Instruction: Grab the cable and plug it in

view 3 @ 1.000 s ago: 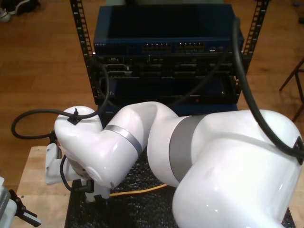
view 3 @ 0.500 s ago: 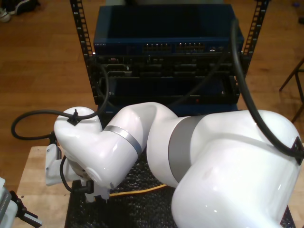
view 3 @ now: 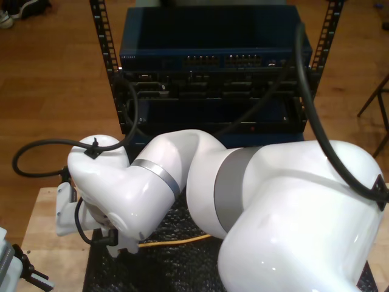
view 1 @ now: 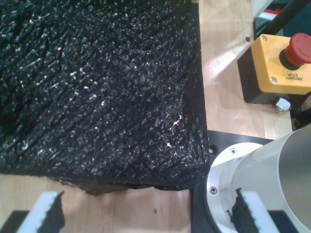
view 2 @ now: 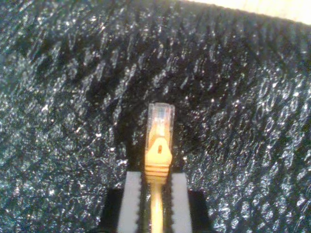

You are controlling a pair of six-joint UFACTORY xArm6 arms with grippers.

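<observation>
The cable (view 2: 159, 131) is yellow-orange with a clear plug at its tip. My second gripper (view 2: 155, 179) is shut on it just behind the plug, which points out over the black foam mat (view 2: 73, 97). In the exterior view the cable (view 3: 176, 239) runs across the mat (view 3: 182, 267) to the lowered wrist of the big white arm (view 3: 121, 188), which hides the jaws. My first gripper (view 1: 148, 206) is open, with nothing between its toothed fingers (view 1: 43, 213), above the mat's corner (view 1: 97, 87) and the bare wooden table (view 1: 131, 208).
A rack holds a blue network switch (view 3: 213, 58) with rows of ports beyond the table. A yellow emergency-stop box (view 1: 284, 63) and a silver arm base (view 1: 262, 174) stand beside the mat. Thick black cables (view 3: 316, 121) loop around the arm.
The white arm's wrist has shifted slightly toward the exterior view's left, and the yellow cable's end has moved with it.
</observation>
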